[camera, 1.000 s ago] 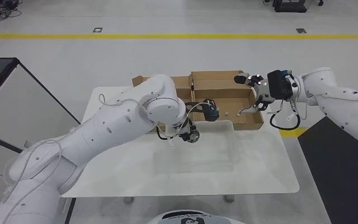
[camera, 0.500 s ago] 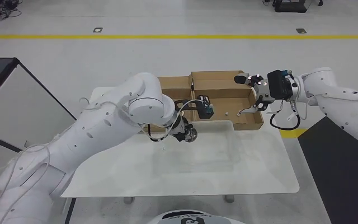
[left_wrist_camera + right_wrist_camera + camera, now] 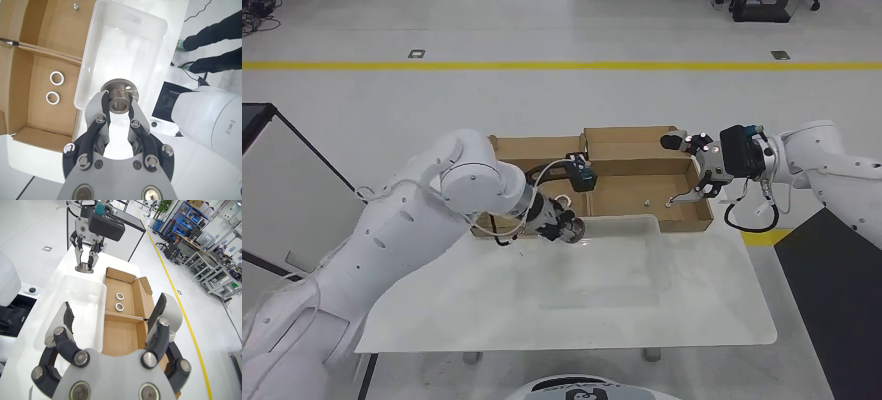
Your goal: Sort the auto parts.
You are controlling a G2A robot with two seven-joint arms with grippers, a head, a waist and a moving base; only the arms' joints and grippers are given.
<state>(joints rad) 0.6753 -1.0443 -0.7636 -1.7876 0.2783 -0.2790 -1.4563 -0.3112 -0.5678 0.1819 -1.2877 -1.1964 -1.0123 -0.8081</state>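
- your left gripper (image 3: 118, 103) is clamped on a flanged metal bushing (image 3: 121, 90), its fingers narrowed onto the bushing's neck and the flange pointing down.
- you're holding the bushing in the air about over the end rim of the white plastic tray (image 3: 88, 56), close to the cardboard box (image 3: 22, 56).
- the tray lies along the front of the box, touching it or just beside it.
- the box has two compartments. the one nearer your left gripper holds two metal rings (image 3: 57, 78) (image 3: 53, 98), lying flat and a little apart.
- the other compartment holds a small bolt (image 3: 76, 6).
- your right gripper (image 3: 114, 303) is spread wide with nothing between its fingers. it hangs at the box's far end from the rings, facing along the box.
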